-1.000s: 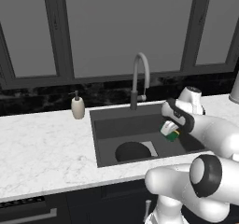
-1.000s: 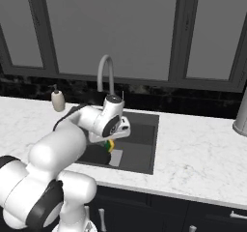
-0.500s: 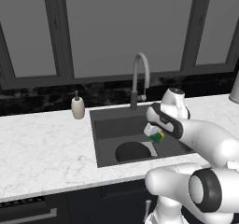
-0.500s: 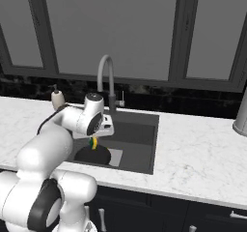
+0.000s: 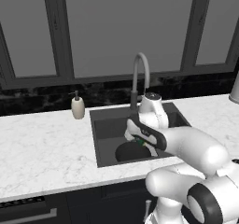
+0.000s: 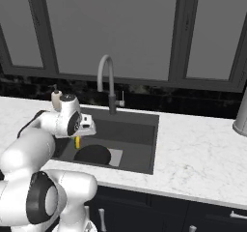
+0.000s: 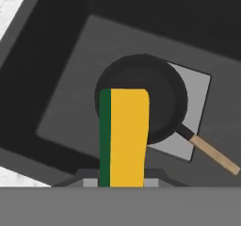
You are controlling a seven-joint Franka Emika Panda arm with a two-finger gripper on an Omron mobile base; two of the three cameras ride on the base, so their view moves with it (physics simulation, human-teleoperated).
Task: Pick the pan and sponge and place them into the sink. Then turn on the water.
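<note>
The fingers are clenched on the sponge [image 7: 123, 138], yellow with a green layer along one side, which hangs from the gripper [image 6: 78, 140] over the sink [image 6: 144, 141]. Directly below the sponge lies the pan [image 7: 157, 95], round and black, resting on the basin floor and partly covering the pale drain plate [image 7: 193, 107]; its wooden handle [image 7: 214, 155] points away from the sponge. The faucet [image 5: 140, 80] rises behind the basin, and a soap dispenser [image 5: 77, 106] stands on the counter [image 5: 42, 148] beside the sink.

dim, even, sharp rendered light
</note>
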